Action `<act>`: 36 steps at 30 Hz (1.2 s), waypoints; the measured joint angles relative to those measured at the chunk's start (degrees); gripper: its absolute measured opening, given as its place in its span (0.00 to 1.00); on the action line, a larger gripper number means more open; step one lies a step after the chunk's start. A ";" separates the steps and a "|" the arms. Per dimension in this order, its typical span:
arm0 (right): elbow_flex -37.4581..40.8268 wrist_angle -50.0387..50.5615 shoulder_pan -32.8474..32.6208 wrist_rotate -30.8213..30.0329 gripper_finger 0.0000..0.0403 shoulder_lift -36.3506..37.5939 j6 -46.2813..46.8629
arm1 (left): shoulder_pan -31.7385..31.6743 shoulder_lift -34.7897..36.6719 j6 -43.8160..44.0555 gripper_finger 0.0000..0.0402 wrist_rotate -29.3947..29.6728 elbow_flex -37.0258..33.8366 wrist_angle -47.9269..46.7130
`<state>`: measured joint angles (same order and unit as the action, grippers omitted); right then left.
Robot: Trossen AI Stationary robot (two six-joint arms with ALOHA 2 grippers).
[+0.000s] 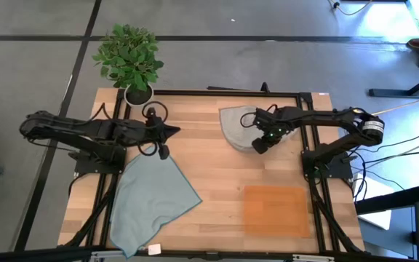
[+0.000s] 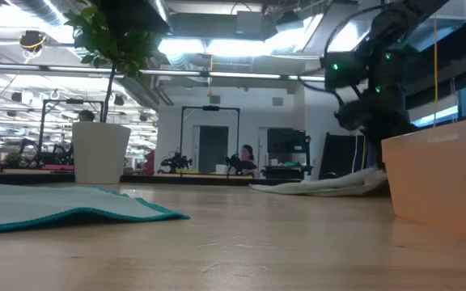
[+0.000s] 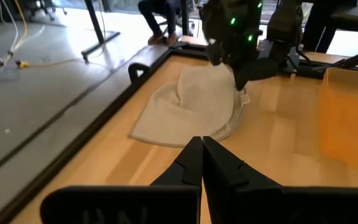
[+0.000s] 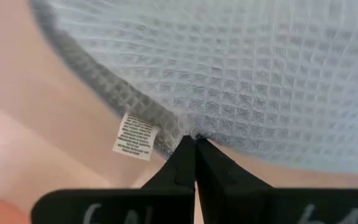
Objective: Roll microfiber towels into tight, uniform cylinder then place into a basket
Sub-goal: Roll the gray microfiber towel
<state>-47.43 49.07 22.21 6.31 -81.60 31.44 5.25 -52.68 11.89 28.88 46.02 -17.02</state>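
Note:
A light grey-beige microfiber towel (image 1: pixel 235 127) lies bunched at the table's far right, and my right gripper (image 1: pixel 259 145) is shut on its near edge. A pale blue-grey towel (image 1: pixel 151 196) lies spread flat at the near left, one corner pointing toward the far edge. My left gripper (image 3: pixel 202 142) hangs shut above the table, just beyond that corner, holding nothing and pointing toward the table's right side. The orange-brown basket (image 1: pixel 275 209) sits at the near right. My right gripper pinches the grey-beige towel's hemmed edge (image 4: pixel 188 134) between its two fingertips, right beside the white label (image 4: pixel 135 135). The fingers come from above, pointing down. That edge is drawn up to the fingers (image 3: pixel 238 84), while the rest of the towel lies on the table.
A white pot with a green plant (image 1: pixel 138 93) stands at the far left corner, close to my left arm. A black frame rail (image 1: pixel 224 92) runs along the table's far edge. Bare wood lies between the two towels.

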 joint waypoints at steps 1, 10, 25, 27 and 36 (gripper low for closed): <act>-0.94 -0.01 -0.45 0.00 0.00 0.06 0.00 | -0.17 -0.35 0.80 0.00 0.00 0.00 -0.02; -8.04 -2.58 -4.64 -0.17 0.01 0.06 0.47 | -2.80 -6.73 10.26 0.00 -4.61 0.00 -0.01; -8.75 -2.99 -8.52 -0.18 0.01 0.06 1.22 | -5.03 -15.25 10.07 0.00 -7.46 0.00 1.68; -8.75 -2.99 -8.52 -0.20 0.01 0.07 1.26 | -5.67 -15.65 10.11 0.00 -7.99 0.00 1.67; -8.75 -2.96 -8.58 0.03 0.01 0.06 -0.51 | -11.00 -15.73 14.32 0.12 -13.79 0.00 1.73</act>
<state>-56.18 46.11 13.63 6.34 -81.54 30.93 -5.76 -68.41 26.21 15.10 46.02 -15.29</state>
